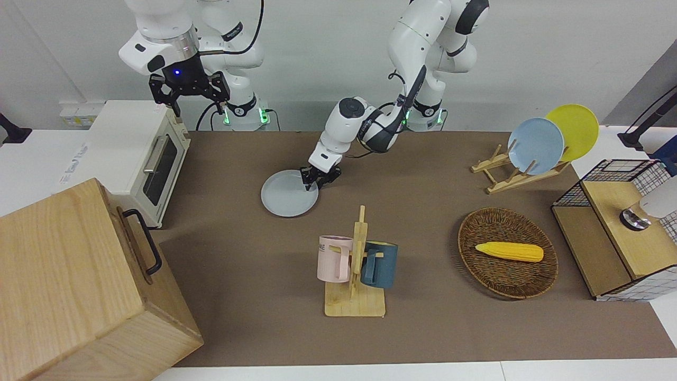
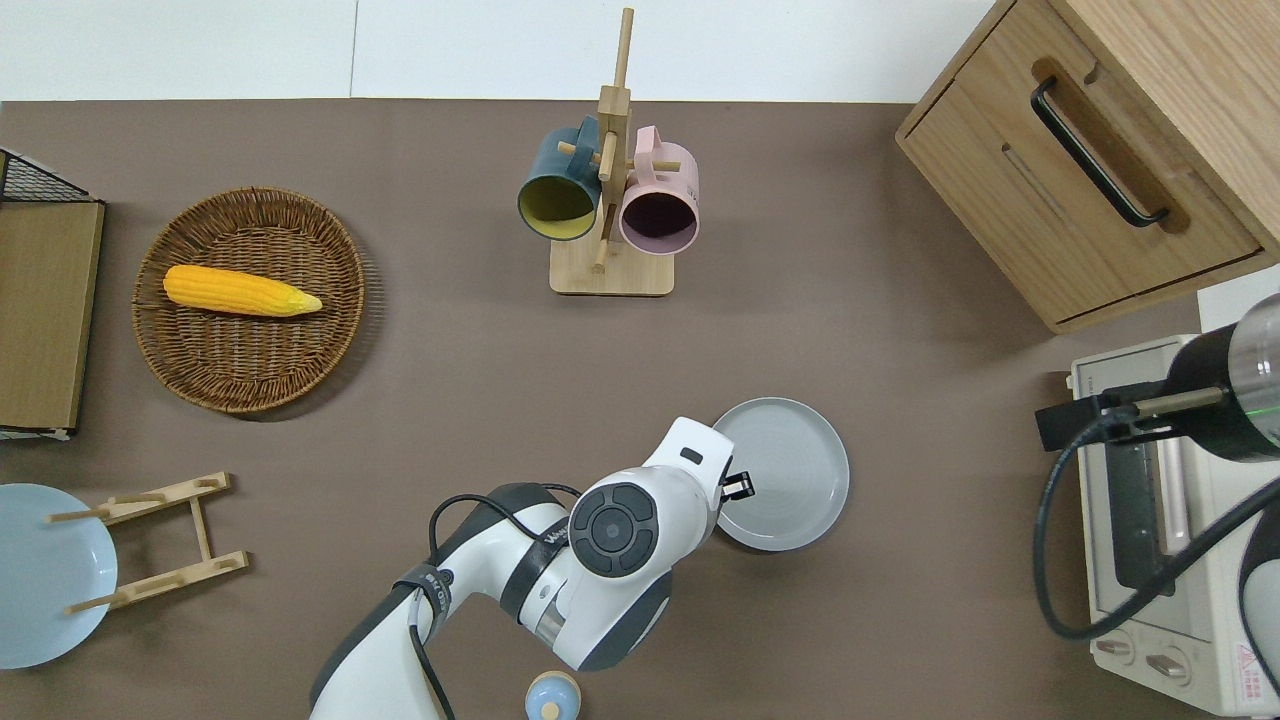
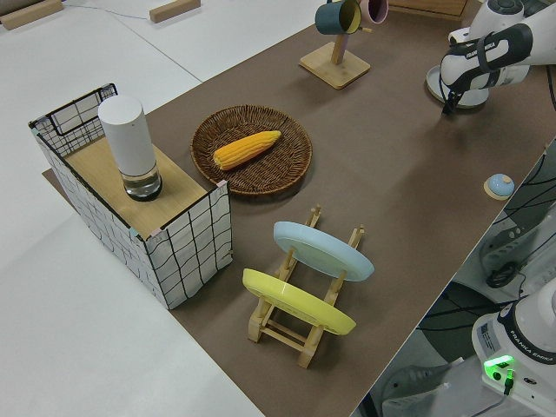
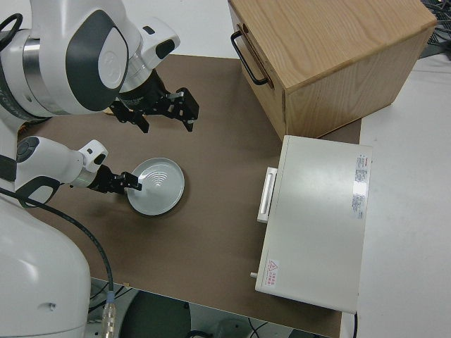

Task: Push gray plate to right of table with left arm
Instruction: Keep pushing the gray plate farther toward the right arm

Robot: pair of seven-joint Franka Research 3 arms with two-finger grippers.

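The gray plate (image 1: 288,194) lies flat on the brown table (image 1: 423,328), nearer to the robots than the mug rack; it also shows in the overhead view (image 2: 792,478) and the right side view (image 4: 161,189). My left gripper (image 1: 316,181) is low at the plate's rim on the side toward the left arm's end of the table, touching it (image 2: 738,486) (image 4: 131,182). The right arm is parked with its gripper (image 1: 189,92) open and empty (image 4: 168,117).
A white toaster oven (image 1: 140,153) and a wooden cabinet (image 1: 79,280) stand at the right arm's end. A mug rack (image 1: 355,264) stands mid-table. A wicker basket with corn (image 1: 508,253), a plate rack (image 1: 521,169) and a wire shelf (image 1: 619,227) are at the left arm's end.
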